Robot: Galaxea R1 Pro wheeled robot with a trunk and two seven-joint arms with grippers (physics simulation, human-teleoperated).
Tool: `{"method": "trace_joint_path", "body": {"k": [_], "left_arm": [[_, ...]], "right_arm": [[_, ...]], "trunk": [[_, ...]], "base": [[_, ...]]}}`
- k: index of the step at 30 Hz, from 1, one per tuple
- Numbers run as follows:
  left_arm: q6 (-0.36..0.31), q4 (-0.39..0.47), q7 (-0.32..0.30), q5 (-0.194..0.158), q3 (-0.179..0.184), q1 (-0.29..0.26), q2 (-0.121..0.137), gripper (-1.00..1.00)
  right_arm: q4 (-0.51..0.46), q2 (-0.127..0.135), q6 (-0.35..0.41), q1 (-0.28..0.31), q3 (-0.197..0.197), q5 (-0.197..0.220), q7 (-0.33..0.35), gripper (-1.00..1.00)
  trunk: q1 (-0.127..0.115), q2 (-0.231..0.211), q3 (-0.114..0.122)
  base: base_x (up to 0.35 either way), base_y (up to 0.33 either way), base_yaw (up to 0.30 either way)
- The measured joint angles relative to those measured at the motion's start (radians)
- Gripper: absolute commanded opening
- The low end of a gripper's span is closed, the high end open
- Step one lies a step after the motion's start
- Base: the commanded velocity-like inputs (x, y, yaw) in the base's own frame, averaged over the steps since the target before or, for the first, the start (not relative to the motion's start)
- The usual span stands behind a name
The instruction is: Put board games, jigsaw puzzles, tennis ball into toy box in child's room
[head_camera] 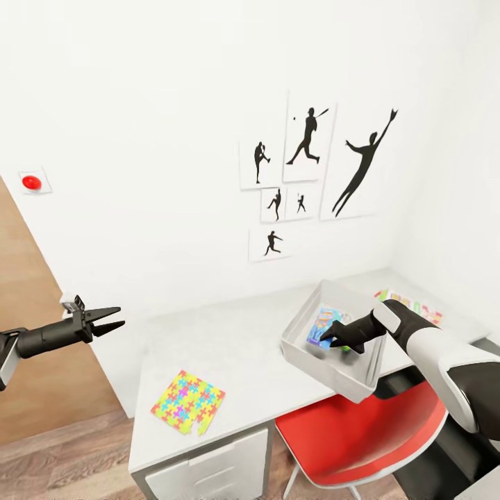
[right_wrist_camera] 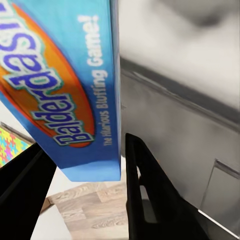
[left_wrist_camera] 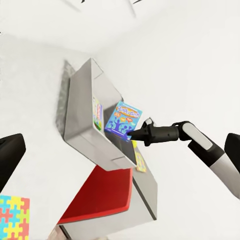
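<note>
A light blue board game [head_camera: 325,323] printed "Balderdash" [right_wrist_camera: 60,85] is held by my right gripper over the light grey toy box [head_camera: 300,347] on the table [head_camera: 236,347]. My right gripper [head_camera: 332,338] is over the box at the game's lower end, fingers closed on either side of it, holding it. A small green patch [head_camera: 345,349] shows just under that gripper; I cannot tell what it is. One jigsaw puzzle [head_camera: 188,402] lies flat near the table's front left corner. Another colourful flat toy [head_camera: 411,303] lies behind the box. My left gripper [head_camera: 110,321] hangs open in the air left of the table.
A red chair [head_camera: 368,430] is pushed under the table below the toy box. White drawers [head_camera: 208,472] sit under the table's left end. A brown door [head_camera: 28,361] stands at the left, and sports silhouettes [head_camera: 309,135] hang on the white wall.
</note>
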State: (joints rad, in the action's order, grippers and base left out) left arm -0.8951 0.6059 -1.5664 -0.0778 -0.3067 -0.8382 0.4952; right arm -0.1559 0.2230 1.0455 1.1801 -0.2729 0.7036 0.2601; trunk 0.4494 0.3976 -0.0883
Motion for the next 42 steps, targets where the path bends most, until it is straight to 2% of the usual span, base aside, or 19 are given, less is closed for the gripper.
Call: {"method": "trace_joint_path", "body": {"k": [42], "left_arm": [[0.004,0.000,0.000,0.000,0.001,0.000,-0.002,1.00]], "right_arm": [[0.000,0.003,0.000,0.000,-0.001,-0.001,0.002,-1.00]], "trunk": [[0.000,0.000,-0.070]], "base": [[0.008,-0.006,0.000]]}}
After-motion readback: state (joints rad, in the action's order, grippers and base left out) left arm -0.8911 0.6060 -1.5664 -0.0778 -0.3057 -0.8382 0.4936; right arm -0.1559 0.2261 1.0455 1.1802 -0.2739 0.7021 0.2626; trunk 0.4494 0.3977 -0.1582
